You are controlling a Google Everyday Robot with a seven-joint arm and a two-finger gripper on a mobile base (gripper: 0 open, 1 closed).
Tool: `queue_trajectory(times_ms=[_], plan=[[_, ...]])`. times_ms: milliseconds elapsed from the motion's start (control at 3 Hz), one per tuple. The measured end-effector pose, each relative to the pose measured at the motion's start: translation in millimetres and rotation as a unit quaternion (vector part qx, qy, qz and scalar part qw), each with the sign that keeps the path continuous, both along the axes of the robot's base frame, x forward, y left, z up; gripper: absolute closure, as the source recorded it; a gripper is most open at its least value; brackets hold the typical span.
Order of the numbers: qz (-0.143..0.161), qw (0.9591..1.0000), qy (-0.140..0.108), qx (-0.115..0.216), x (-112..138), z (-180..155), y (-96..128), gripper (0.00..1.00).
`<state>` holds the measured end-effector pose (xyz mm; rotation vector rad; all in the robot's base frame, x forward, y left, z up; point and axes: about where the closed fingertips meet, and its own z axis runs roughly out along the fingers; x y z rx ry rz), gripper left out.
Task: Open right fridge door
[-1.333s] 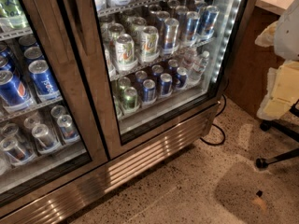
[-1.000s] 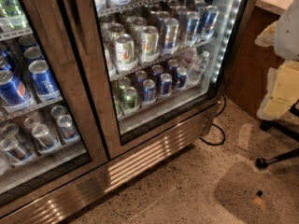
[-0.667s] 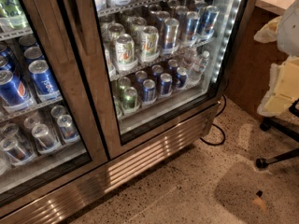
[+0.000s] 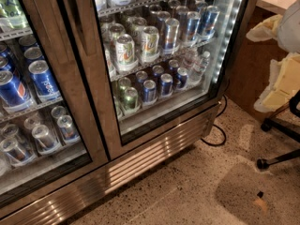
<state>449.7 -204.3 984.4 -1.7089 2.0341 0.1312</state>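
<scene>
Your gripper is in frame at the right edge, and it is released. The right fridge door [image 4: 159, 74] sits shut, flush beside the left door [image 4: 42, 125] with its Pepsi cans [image 4: 43, 81]; its LED strip [image 4: 226, 41] runs down the outer side, so the hinge is probably there and the dark handle [image 4: 77, 18] by the centre seam is your pull point. With 1 arm, approach from the left, since the chair base [image 4: 281, 158] probably sits near the door's swing

The speckled floor [image 4: 187, 191] carries a black cable [image 4: 212, 145] just right of the fridge [image 4: 154, 153], with chair legs [image 4: 281, 157] farther right.
</scene>
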Motion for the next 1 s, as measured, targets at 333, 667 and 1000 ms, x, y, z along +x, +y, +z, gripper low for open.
queue_trajectory(times_ms=[333, 667, 1000], plan=[[0.002, 1.0000, 0.000, 0.003, 0, 0, 2, 0.00], [0.009, 0.9995, -0.023, 0.020, 14, -2, 11, 0.00], [0.032, 0.9928, -0.082, 0.081, 47, 10, 23, 0.00]])
